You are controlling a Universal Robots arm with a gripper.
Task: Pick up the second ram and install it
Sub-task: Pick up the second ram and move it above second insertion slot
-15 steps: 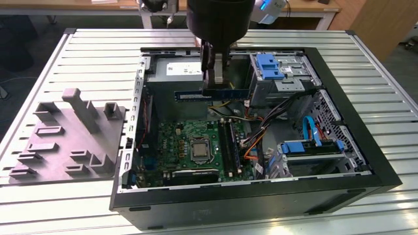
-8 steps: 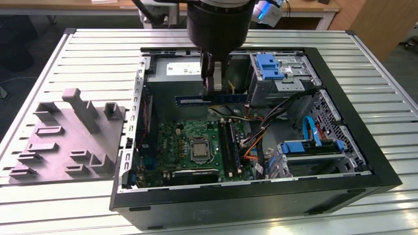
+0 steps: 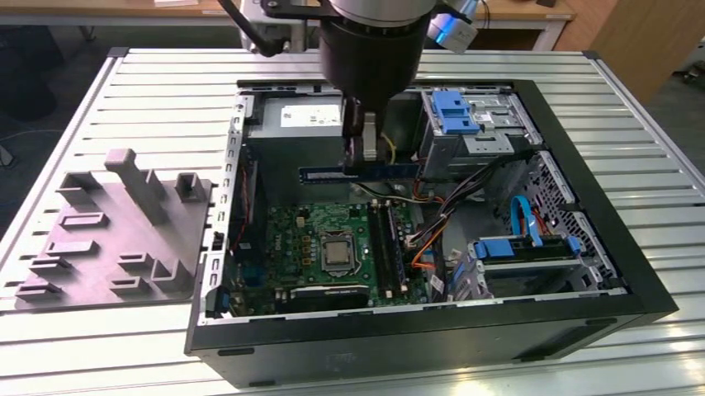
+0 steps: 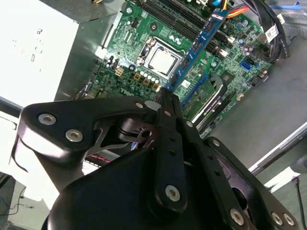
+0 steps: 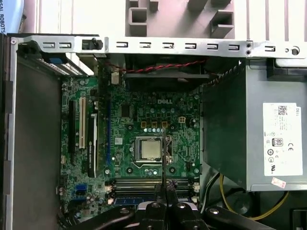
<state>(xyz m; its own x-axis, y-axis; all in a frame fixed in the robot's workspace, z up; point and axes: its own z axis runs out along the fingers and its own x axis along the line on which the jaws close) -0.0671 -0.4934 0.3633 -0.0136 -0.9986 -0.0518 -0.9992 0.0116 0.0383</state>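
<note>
My gripper (image 3: 361, 157) hangs over the open computer case (image 3: 573, 272) and is shut on the second ram (image 3: 385, 171), a long thin blue-green stick held level above the back of the motherboard (image 3: 297, 239). In the second wrist view the ram (image 4: 196, 45) runs out from the gripper (image 4: 165, 98) over the board, its row of dark chips showing. The first wrist view sees the ram (image 5: 163, 163) edge-on as a thin dark line above the gripper (image 5: 163, 194), over the long memory slots (image 5: 144, 182) beside the processor (image 5: 149, 148).
A grey power supply box (image 3: 297, 120) fills the case's back corner beside the arm. Blue drive cages (image 3: 454, 111) and loose cables (image 3: 441, 223) crowd the exterior view's right. A grey moulded fixture (image 3: 111, 231) lies on the slatted table (image 3: 165, 74) outside the case.
</note>
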